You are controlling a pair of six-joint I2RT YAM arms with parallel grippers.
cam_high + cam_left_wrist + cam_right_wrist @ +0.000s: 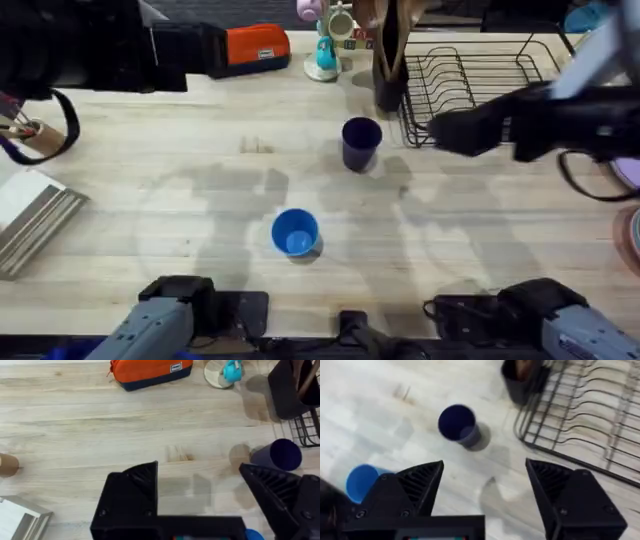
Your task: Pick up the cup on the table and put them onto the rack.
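Observation:
A dark navy cup [361,143] stands upright at mid table, just left of the black wire rack [480,80]. Nearer the front stands a bright blue cup [295,233], also upright. My right gripper [440,132] hovers at the rack's front left corner, to the right of the navy cup. In the right wrist view that gripper [487,490] is open and empty, with the navy cup [457,422], the blue cup [360,480] and the rack [585,415] beyond it. My left gripper [200,500] is open and empty, high over the table, the navy cup [280,455] ahead of one finger.
A tall dark utensil holder [390,60] stands at the rack's left end. Along the back edge are a teal mug stand [323,55] and an orange pouch [255,47]. At the far left lie a stack of metal sheets [30,215] and a brown cup of pens or brushes.

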